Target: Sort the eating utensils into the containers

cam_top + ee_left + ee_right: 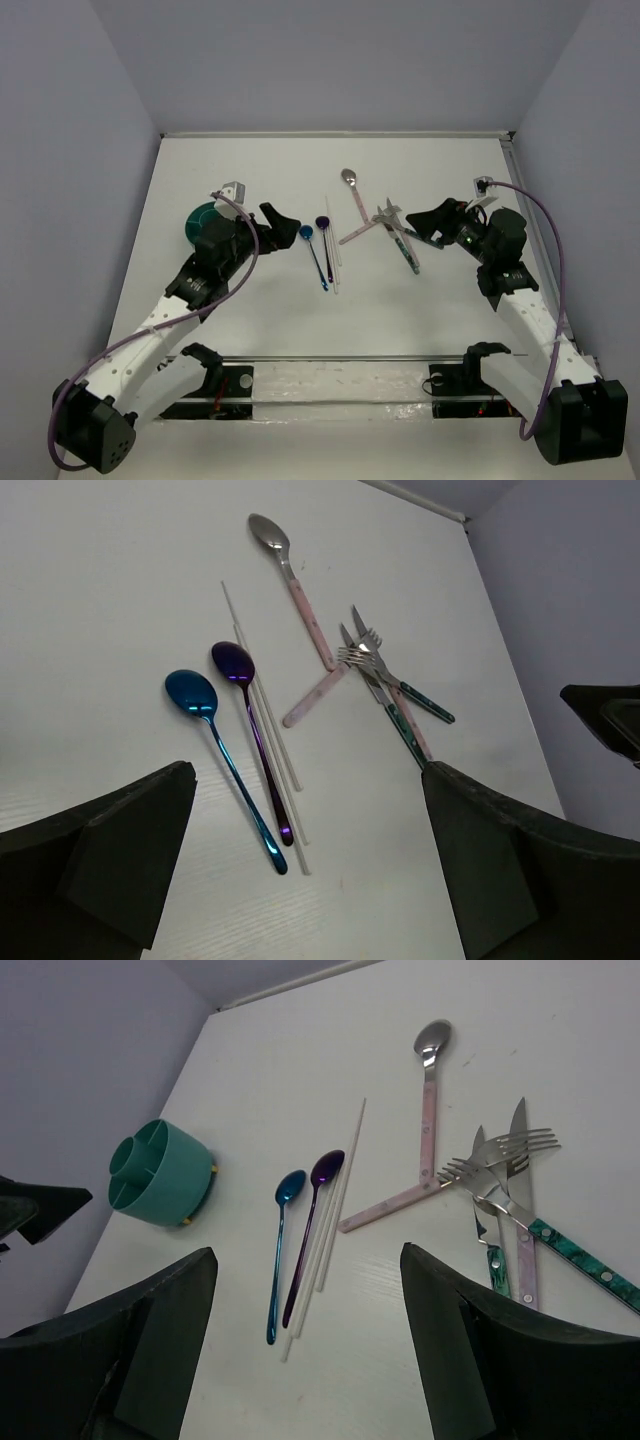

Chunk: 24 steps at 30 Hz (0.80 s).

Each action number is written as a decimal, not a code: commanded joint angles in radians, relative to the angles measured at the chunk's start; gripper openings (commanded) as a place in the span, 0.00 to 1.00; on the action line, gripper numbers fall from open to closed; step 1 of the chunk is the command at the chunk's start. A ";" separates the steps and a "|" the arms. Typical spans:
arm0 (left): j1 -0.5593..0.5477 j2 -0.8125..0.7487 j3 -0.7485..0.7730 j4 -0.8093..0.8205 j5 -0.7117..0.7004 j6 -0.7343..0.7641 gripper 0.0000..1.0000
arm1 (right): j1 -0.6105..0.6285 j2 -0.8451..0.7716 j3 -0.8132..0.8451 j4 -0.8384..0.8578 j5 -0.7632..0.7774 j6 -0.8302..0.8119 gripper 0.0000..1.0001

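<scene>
Several utensils lie on the white table between my grippers. A blue spoon and a purple spoon lie side by side next to white chopsticks. A silver spoon with a pink handle lies farther back. A pile of forks and knives with pink and green handles lies to the right. The teal divided cup stands at the left, partly hidden by my left arm; it shows fully in the right wrist view. My left gripper is open and empty, left of the blue spoon. My right gripper is open and empty, right of the pile.
The table's back edge and grey walls enclose the area. A clear strip with dark fittings runs along the near edge between the arm bases.
</scene>
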 commanded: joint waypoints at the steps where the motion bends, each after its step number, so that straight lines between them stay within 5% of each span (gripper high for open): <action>1: 0.003 0.042 -0.004 0.092 0.002 -0.027 0.99 | -0.007 -0.009 -0.003 0.052 0.012 -0.012 0.80; 7: -0.035 0.128 -0.021 0.135 -0.036 -0.050 0.98 | -0.007 -0.009 0.000 0.041 0.017 -0.015 0.80; 10: -0.081 0.181 -0.005 0.112 -0.134 -0.049 0.84 | -0.007 -0.009 0.000 0.041 0.017 -0.014 0.79; 11: -0.097 0.195 0.003 0.088 -0.166 -0.047 0.61 | -0.007 -0.007 0.000 0.040 0.017 -0.014 0.79; 13: -0.130 0.239 0.021 0.063 -0.261 -0.049 0.37 | -0.007 -0.004 0.002 0.035 0.018 -0.015 0.79; 18: -0.207 0.379 0.112 -0.009 -0.422 -0.032 0.29 | -0.007 0.002 0.006 0.027 0.015 -0.015 0.79; 24: -0.255 0.549 0.192 -0.072 -0.556 -0.034 0.37 | -0.007 0.000 0.009 0.023 0.012 -0.017 0.79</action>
